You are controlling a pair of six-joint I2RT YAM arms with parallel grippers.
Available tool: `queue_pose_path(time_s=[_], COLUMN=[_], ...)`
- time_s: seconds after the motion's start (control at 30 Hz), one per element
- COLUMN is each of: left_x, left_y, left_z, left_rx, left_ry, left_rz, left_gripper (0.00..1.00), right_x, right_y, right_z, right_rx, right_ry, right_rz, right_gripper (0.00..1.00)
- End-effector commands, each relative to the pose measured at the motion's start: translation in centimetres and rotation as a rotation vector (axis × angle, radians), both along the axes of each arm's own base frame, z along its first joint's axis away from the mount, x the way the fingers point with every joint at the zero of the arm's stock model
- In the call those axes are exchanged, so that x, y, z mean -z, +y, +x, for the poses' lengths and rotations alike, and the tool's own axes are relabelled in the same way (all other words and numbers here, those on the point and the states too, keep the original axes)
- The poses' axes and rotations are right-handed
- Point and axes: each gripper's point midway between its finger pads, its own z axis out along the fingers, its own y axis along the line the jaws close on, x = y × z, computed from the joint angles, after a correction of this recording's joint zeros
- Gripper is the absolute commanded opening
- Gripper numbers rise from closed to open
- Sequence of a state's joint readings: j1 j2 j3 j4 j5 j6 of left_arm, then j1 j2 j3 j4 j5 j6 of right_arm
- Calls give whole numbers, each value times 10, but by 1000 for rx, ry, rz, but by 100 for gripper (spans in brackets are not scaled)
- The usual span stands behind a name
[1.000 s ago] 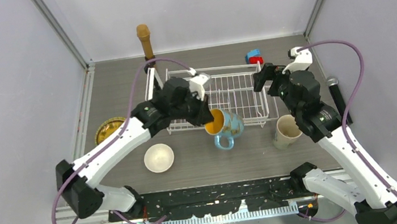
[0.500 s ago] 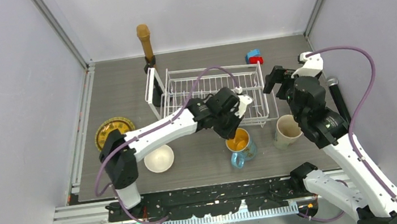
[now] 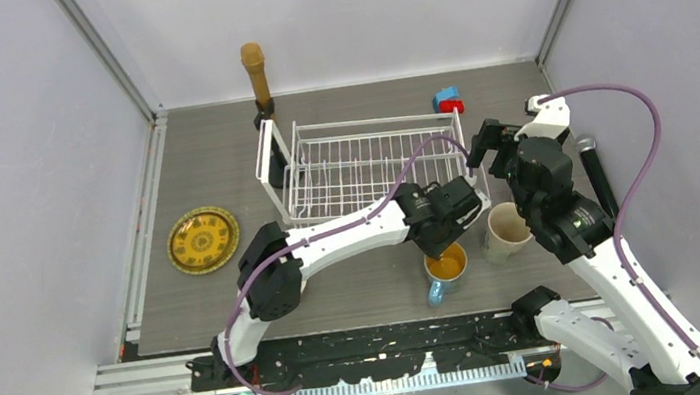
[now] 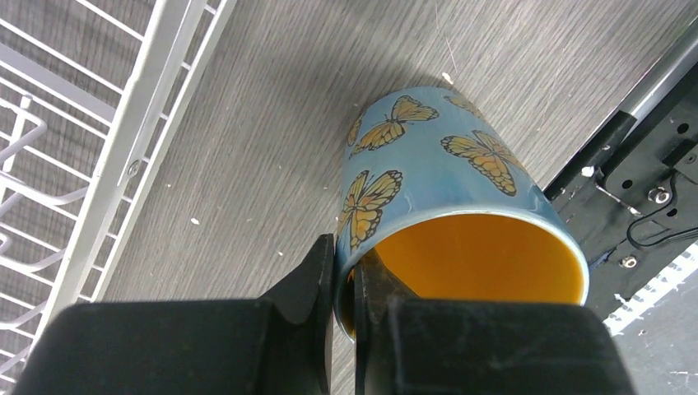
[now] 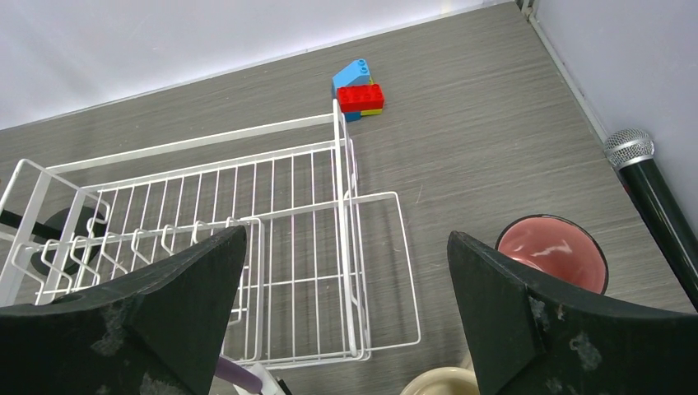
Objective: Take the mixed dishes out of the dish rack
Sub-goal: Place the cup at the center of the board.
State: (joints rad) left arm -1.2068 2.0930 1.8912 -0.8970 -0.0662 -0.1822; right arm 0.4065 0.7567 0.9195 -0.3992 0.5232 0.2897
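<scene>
A blue butterfly mug (image 3: 445, 268) (image 4: 436, 164) with an orange inside sits low over the table in front of the dish rack (image 3: 363, 168) (image 5: 247, 214). My left gripper (image 3: 447, 226) (image 4: 346, 257) is shut on its rim, one finger inside and one outside. Whether the mug's base touches the table I cannot tell. A cream mug (image 3: 508, 228) (image 5: 436, 383) stands just right of it. My right gripper (image 3: 483, 141) (image 5: 346, 239) hangs open and empty above the rack's right end. A pink mug (image 5: 553, 251) stands right of the rack. A golden plate (image 3: 202, 240) lies far left.
A brown microphone-shaped stick (image 3: 255, 70) stands behind the rack. A blue-and-red block (image 3: 448, 100) (image 5: 359, 92) lies at the back right. A black microphone (image 3: 592, 166) (image 5: 650, 189) lies along the right wall. The black rail (image 3: 374, 341) runs just in front of the blue mug.
My left arm has swung right and toward the front, carrying the blue mug from the rack's front edge to beside the cream mug. The right gripper drifted slightly right, still open.
</scene>
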Motion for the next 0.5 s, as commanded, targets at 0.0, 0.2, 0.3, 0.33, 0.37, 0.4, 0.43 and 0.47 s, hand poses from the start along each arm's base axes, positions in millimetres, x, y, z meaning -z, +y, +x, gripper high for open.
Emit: queue_pose_path(time_s=[0.0, 0.2, 0.3, 0.33, 0.37, 0.4, 0.43, 0.47], left_x=[-24, -25, -30, -32, -33, -36, -38, -41], left_y=[-4, -4, -6, -7, -7, -7, -7, -6], left_z=[1, -1, 0, -1, -1, -2, -2, -2], left_rx=[6, 6, 13, 16, 20, 25, 35, 37], left_ry=[-27, -28, -30, -30, -32, -31, -33, -39], left_rz=[-33, -36, -52, -59, -64, -71, -76, -87], left_gripper=[0, 40, 61, 65, 69, 74, 78, 85], right_x=[-8, -7, -6, -7, -6, -6, -6, -6], right_y=[-4, -2, -2, -2, -2, -1, -1, -1], right_z=[-2, -1, 0, 0, 0, 0, 0, 0], right_rx=[15, 11, 11, 13, 12, 11, 9, 10], right_ry=[-26, -23, -21, -23, -21, -22, -22, -22], right_rz=[1, 1, 4, 7, 11, 13, 14, 14], right_gripper=[100, 100, 100, 100, 100, 100, 100, 100])
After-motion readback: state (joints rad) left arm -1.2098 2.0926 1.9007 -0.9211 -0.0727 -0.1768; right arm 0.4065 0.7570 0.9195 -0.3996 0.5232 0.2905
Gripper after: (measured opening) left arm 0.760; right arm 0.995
